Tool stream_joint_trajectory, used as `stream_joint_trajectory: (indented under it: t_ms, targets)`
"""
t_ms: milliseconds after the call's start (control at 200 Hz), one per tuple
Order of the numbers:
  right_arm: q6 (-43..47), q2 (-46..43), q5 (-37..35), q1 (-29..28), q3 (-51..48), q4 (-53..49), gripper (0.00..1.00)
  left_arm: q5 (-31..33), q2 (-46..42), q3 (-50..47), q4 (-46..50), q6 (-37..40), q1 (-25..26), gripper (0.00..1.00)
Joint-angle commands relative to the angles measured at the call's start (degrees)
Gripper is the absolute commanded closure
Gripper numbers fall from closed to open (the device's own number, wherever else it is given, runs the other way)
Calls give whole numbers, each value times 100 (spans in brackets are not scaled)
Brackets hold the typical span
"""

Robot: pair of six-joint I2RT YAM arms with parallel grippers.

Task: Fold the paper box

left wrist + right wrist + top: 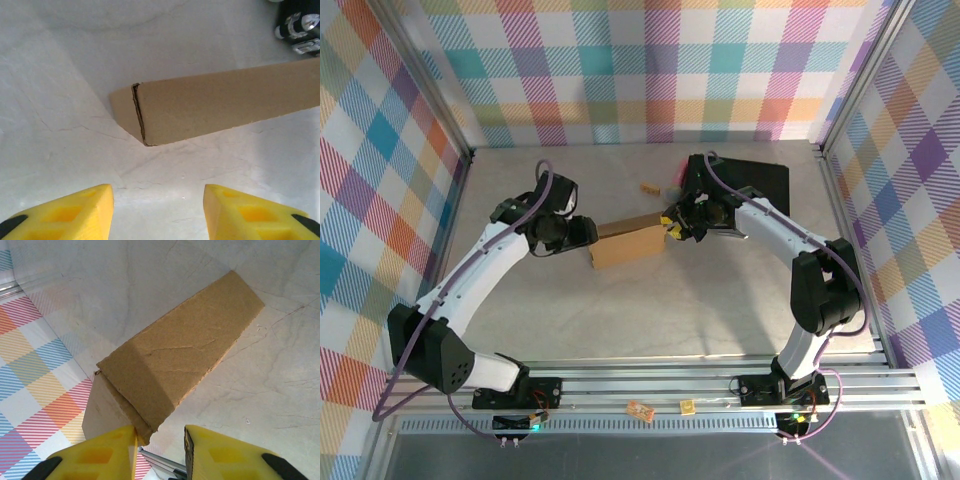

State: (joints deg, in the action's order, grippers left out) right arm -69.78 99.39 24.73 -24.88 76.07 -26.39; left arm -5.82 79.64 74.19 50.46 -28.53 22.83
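The paper box [628, 245] is a brown cardboard shape on the table's middle, its flaps folded up. My left gripper [582, 232] is at its left end. In the left wrist view the box [225, 107] lies ahead of the yellow fingers, and the left gripper [157, 210] is open with bare table between the tips. My right gripper [672, 225] is at the box's right end. In the right wrist view a corner of the box [185, 355] reaches between the fingers of the right gripper [160, 435], touching the left finger [107, 452] and apart from the right one.
A black case [750, 185] lies at the back right behind the right arm. A small wooden block [648, 187] and a pink thing [673, 188] sit behind the box. Checkered walls enclose the table. Two small bits [640, 410] rest on the front rail.
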Motion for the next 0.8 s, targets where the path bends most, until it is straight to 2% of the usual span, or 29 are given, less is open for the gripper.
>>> stream_joint_trajectory:
  t_ms: [0,95,255,330,590,795]
  targets:
    - [43,168,-164,-25,-40,-415,70,-596,38,-94,-294,-715,-291,53]
    - [36,162,-162,-19,-32,-419,70,-878,97,-322,-696,-977,-533,60]
    - [26,173,-145,-18,-31,-411,70,-1103,301,-430,-1136,-1100,-639,61]
    - [26,179,-151,-23,-16,-421,70,-1230,372,-495,-1274,-1160,-639,69]
    - [31,172,-168,-19,-16,-448,70,-1204,365,-928,-1344,-1096,-639,90]
    - [47,163,-187,-15,-28,-493,71,-1122,398,-883,-1241,-949,-641,95]
